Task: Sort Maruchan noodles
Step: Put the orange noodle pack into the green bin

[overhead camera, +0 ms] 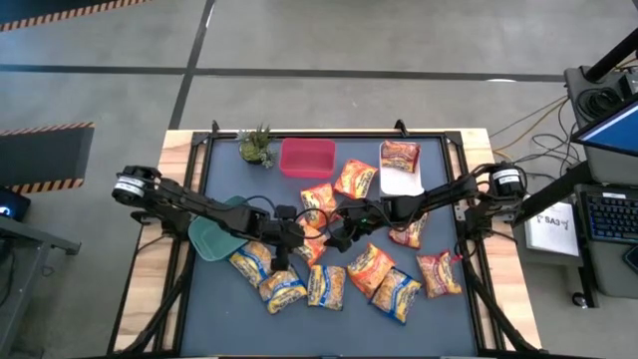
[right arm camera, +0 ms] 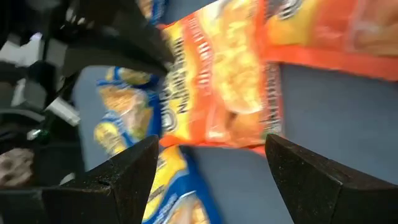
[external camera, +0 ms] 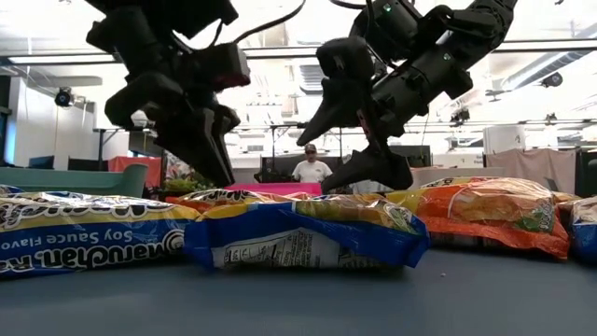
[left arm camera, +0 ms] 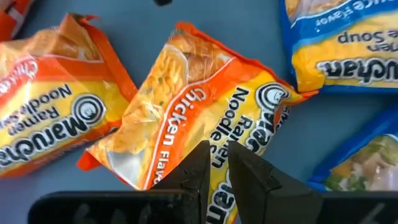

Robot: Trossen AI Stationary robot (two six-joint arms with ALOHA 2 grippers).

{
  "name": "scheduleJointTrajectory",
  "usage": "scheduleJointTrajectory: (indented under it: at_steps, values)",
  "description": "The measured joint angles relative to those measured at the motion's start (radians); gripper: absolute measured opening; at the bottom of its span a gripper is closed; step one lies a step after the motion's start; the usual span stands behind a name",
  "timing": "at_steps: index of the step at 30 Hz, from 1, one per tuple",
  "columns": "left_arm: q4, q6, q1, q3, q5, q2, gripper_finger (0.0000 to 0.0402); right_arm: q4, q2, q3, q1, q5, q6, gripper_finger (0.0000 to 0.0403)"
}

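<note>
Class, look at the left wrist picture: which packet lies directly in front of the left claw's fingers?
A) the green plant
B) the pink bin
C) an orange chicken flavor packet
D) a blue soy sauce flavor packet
C: the left claw points at an orange chicken flavor packet lying on the table.

Orange packet [left arm camera: 199, 118]: "Chicken Flavor", "Ramen Noodle"; blue packet [external camera: 84, 238]: mirrored "Maruchan", "Soy Sauce".

Red bin [overhead camera: 307, 158], green plant [overhead camera: 256, 147]
</note>
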Motion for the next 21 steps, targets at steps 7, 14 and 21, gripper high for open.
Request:
scheduleJointTrajectory:
  at_steps: [7, 14, 21]
  values:
    - [0.015, -0.048, 0.000, -0.024, 0.000, 0.011, 0.0041, -0.063, 0.001, 0.000, 0.000, 0.092, -0.006, 0.0283]
    - [-0.014, -0.070, -0.005, -0.025, 0.000, -0.024, 0.0041, -0.056, 0.001, 0.000, 0.000, 0.113, -0.012, 0.0286]
    - [-0.087, -0.099, -0.005, -0.021, 0.000, -0.067, 0.0041, -0.040, 0.001, 0.000, 0.001, 0.128, -0.020, 0.0288]
